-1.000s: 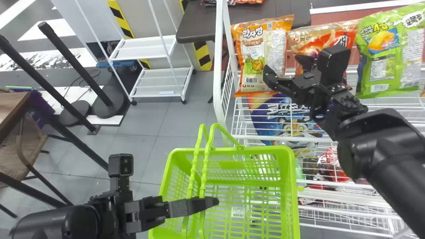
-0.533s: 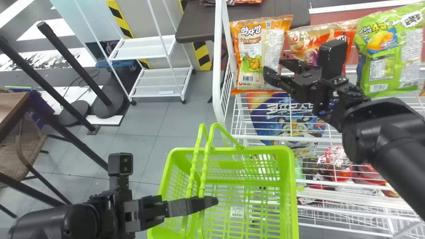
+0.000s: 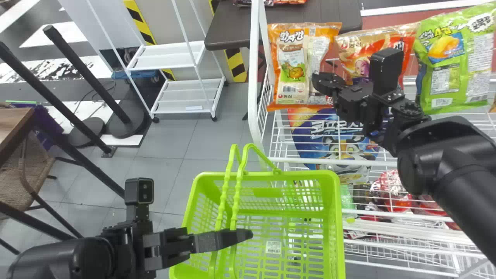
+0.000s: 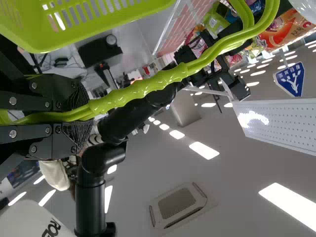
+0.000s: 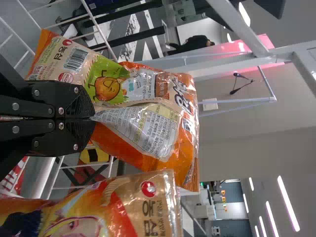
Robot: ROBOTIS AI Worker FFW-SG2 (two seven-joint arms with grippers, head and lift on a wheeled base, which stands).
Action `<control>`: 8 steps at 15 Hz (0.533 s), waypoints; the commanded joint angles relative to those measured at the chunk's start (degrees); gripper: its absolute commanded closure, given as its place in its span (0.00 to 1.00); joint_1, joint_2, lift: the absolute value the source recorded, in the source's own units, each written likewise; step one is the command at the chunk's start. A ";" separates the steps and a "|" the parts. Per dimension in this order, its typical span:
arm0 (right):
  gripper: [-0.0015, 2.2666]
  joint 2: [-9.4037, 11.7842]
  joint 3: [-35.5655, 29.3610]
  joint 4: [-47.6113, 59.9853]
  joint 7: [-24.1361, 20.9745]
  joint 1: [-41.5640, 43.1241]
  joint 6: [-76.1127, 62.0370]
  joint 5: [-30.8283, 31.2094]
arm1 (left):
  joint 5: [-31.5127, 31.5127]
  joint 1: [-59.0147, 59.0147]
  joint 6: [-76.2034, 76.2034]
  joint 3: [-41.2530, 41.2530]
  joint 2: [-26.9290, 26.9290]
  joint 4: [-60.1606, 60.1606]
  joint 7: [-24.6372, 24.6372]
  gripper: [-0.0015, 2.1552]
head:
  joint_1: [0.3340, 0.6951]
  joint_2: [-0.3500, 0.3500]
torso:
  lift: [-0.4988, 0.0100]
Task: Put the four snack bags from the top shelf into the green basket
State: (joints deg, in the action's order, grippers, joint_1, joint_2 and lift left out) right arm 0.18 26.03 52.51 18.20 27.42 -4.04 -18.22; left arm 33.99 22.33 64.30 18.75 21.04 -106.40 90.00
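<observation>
Green plastic makes the basket (image 3: 335, 217), nearest the robot; its two handles run clamped between the closed fingers of the left gripper (image 4: 90, 116). Farther on, by the white upright (image 3: 254, 77) at the left end of the top shelf (image 3: 298, 159), stands the orange bag (image 3: 290, 73). The right gripper (image 5: 94, 118) is pinched nearly flat on it, with a small gathered fold of its face between the tips.

I judge the bag light and soft, puffed with air, its film slippery and its filling easy to crush. The gathered fold gives the best purchase — a firm pinch there, not a squeeze of the whole body, as smooth film could slide out on the lift.

Beside it come one orange-red bag (image 3: 360, 50) and one green bag (image 3: 449, 69): three plain to see, plus a sliver of a fourth pack (image 3: 493, 107) at the right edge. One blue bag (image 3: 317, 133) shows through the wires below. Beyond the rack — one dark table (image 3: 236, 35) and one white cart (image 3: 166, 58).
</observation>
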 commanded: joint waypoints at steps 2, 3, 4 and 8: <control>0.99 -0.23 -0.37 10.86 -1.41 -6.23 2.77 7.32 | 0.64 0.26 0.00 0.67 0.58 0.14 0.57 1.00 | 1.00 0.90 | 0.98; 0.99 -0.23 -1.07 16.66 -3.26 -9.84 5.24 11.10 | 0.64 0.26 0.00 0.76 0.76 0.23 0.57 1.00 | 1.00 0.91 | 0.98; 0.99 -0.23 -1.77 22.55 -3.88 -13.44 8.05 13.56 | 0.73 -0.01 0.00 0.76 0.85 0.67 0.57 1.00 | 1.00 0.93 | 0.98; 0.99 -0.23 -6.34 36.87 -3.96 -23.28 12.09 17.52 | 0.55 -1.94 -0.35 0.76 1.11 2.07 0.57 1.00 | 1.00 0.95 | 0.98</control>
State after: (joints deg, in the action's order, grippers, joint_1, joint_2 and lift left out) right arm 0.18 20.53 85.23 14.21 6.86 6.93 -1.13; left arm 34.60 21.01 63.94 19.51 22.10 -104.67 90.00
